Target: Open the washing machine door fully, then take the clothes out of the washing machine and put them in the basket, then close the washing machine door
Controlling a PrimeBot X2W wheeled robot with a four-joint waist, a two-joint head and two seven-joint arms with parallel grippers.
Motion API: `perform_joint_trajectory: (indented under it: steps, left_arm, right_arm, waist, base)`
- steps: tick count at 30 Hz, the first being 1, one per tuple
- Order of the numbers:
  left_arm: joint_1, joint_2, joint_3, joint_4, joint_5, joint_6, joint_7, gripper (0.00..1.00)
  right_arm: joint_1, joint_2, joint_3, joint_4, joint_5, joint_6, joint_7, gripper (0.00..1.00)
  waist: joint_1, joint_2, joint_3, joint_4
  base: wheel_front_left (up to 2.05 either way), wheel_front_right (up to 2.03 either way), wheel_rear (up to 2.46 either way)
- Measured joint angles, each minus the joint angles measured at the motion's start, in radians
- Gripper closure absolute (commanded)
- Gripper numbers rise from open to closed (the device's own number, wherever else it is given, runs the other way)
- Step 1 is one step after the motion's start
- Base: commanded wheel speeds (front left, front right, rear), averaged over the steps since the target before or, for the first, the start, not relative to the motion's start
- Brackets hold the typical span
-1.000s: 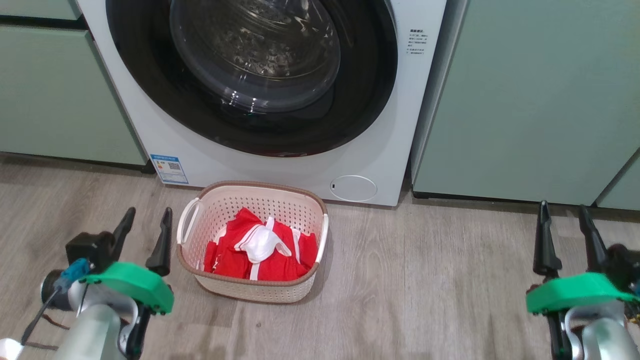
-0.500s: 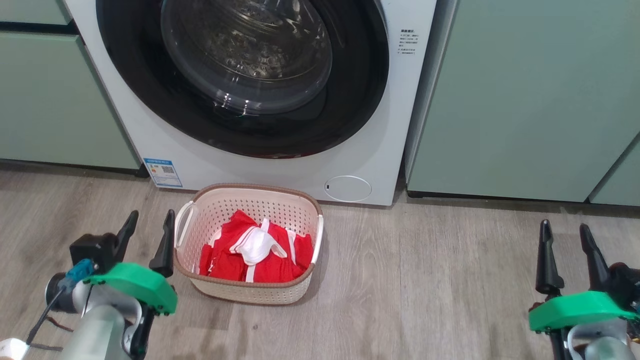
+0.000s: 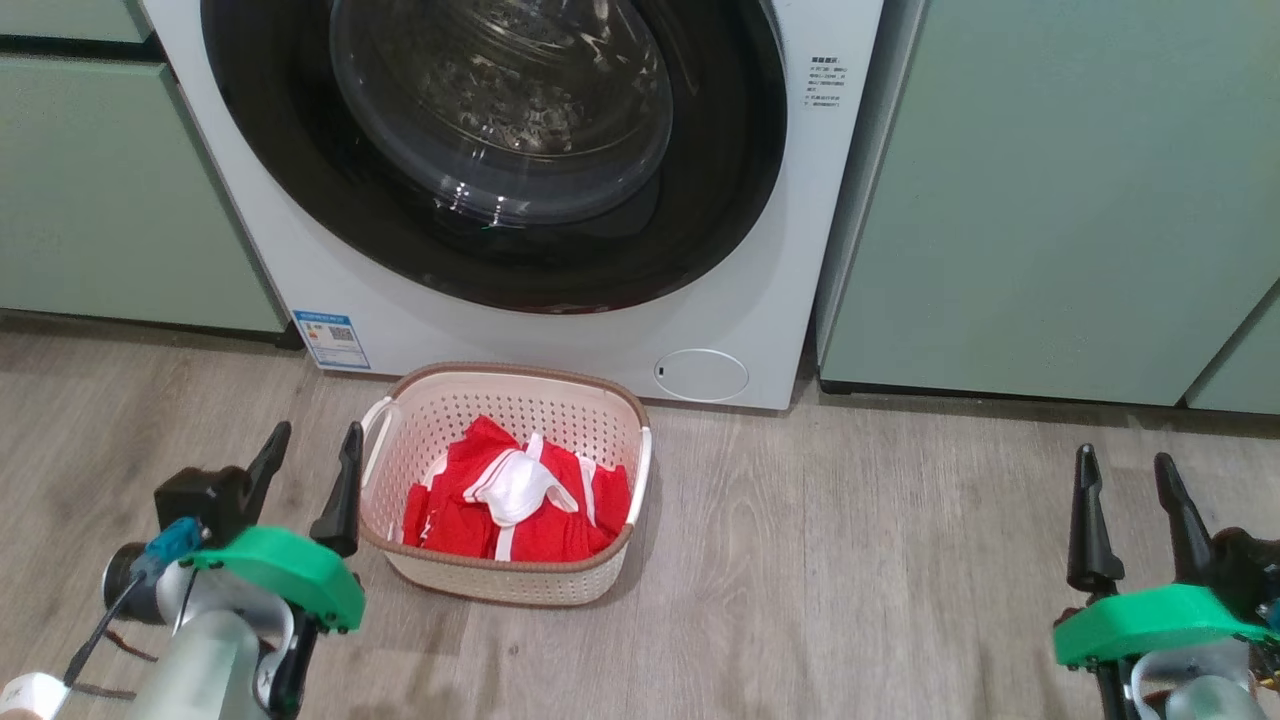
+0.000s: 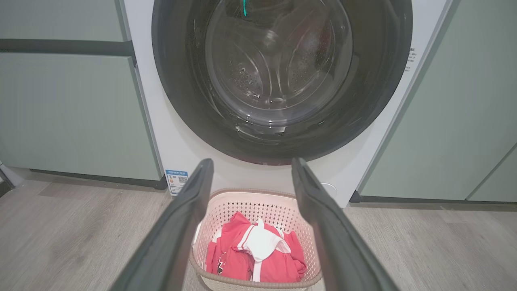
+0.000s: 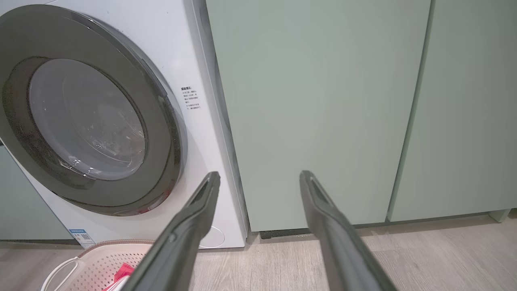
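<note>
Looking finished: clothes (image 3: 462, 520) are lying in the basket (image 3: 520, 371), washing machine door (image 3: 500, 130) is sitting closed, left fingers (image 3: 340, 495) and right fingers (image 3: 1088, 530) gaping empty.

The door (image 3: 320, 200) runs off the head view's top edge, so its upper part is out of sight. Print on the blue label (image 3: 331, 338) and on the washer's (image 3: 780, 300) small text block (image 3: 826, 82) is too small to read. In the right wrist view the bottom edge cuts the basket (image 5: 87, 258), leaving a scrap of the clothes (image 5: 123, 271).
</note>
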Motion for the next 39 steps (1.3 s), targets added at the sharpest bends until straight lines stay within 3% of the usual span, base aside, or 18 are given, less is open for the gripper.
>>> perform_joint_trajectory:
  steps: [7, 8, 16, 39]
  left_arm:
    - [-0.01, 0.0, -0.002, 0.014, -0.009, 0.0, 0.0, 0.0]
    - [-0.01, 0.0, -0.004, 0.016, -0.015, 0.0, 0.0, 1.0]
    - [0.134, -0.042, -0.015, 0.104, -0.027, 0.0, 0.008, 1.0]
    - [0.134, -0.064, 0.019, 0.028, -0.262, 0.0, 0.077, 1.0]
  right_arm:
    - [0.0, 0.0, 0.004, 0.007, 0.0, 0.0, 0.0, 0.0]
    - [0.0, 0.0, 0.004, 0.007, 0.0, 0.0, 0.0, 1.0]
    - [0.064, 0.019, 0.008, 0.119, 0.006, 0.0, 0.007, 1.0]
    - [0.066, 0.019, 0.006, 0.092, 0.273, 0.0, 0.072, 1.0]
  waist:
    - [0.0, 0.0, 0.001, 0.001]
    - [0.0, 0.0, 0.001, 0.001]
    - [0.0, 0.0, 0.001, 0.001]
    - [0.0, 0.0, 0.013, -0.015]
  base:
    - [0.0, 0.0, 0.0]
    - [0.0, 0.0, 0.0]
    - [0.0, 0.0, 0.0]
    - [0.0, 0.0, 0.0]
